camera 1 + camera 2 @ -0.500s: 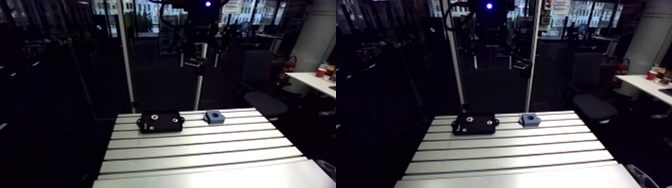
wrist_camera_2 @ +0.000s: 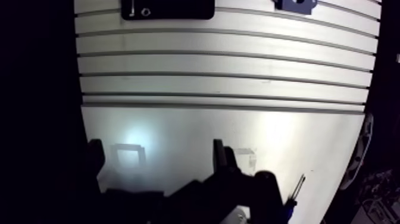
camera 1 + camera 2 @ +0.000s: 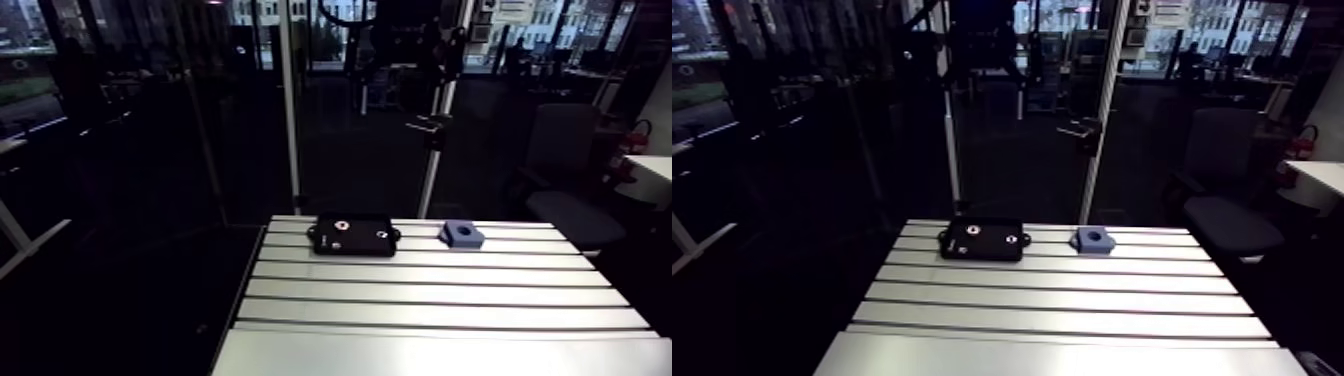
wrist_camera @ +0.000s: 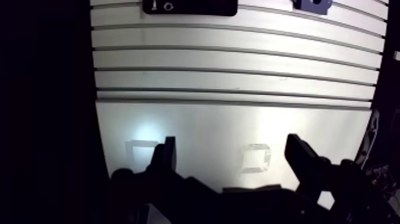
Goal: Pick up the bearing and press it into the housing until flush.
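The blue block [image 3: 461, 235], with a round bore in its top, is sitting flat at the far end of the table [image 3: 420, 300], right of centre in the arm view and just below the frame's middle height. Just beside it on the left, not touching, a flat black plate [image 3: 354, 236] is lying on the same far slats, and three small pale rings are showing on its top face. Which of these is the bearing I cannot tell. Both pieces are resting apart from the gripper [image 4: 232, 146]. In the wrist view the gripper is hanging over the smooth, unslotted strip at the table's near end, with the plate and block well ahead of it across all the slats. The plate is roughly ahead of one finger and the block ahead of the other. The fingers [image 4: 165, 158] are standing wide apart and holding nothing, with only bare table showing between them. Two faint square outlines [image 4: 256, 158] are marking the smooth strip, one between the fingers and one just outside them, where a bright patch of glare is falling.
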Controlling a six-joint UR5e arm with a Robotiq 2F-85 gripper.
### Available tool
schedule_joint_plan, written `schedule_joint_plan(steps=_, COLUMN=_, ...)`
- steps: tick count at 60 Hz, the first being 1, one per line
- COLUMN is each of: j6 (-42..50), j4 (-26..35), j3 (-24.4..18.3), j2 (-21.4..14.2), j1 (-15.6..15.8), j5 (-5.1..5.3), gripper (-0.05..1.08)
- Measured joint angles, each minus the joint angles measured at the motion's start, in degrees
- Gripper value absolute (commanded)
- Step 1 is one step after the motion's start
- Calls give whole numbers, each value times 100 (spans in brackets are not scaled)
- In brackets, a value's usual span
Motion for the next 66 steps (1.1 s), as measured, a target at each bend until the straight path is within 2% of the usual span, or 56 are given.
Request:
schedule_joint_plan(steps=11, j6=-3, j4=-42, j3=-37, j2=46, j1=54, j5=-1, gripper=0)
schedule_joint_plan(steps=20, j6=2, j4=-327, j3=-100, j2=239, j1=74, j5=12, gripper=0)
schedule_joint_plan(steps=33, j6=96, j4=-763, j3=-311, j2=727, j1=178, j5=36, gripper=0)
schedule_joint_plan(steps=52, j6=332, j4=-1030, j3=-658, j2=1405, j1=381, j5=0, gripper=0)
schedule_joint_plan(steps=66, j6=438, j4=-1333, j3=-761, j2=1863, j1=486, j5=-15, gripper=0)
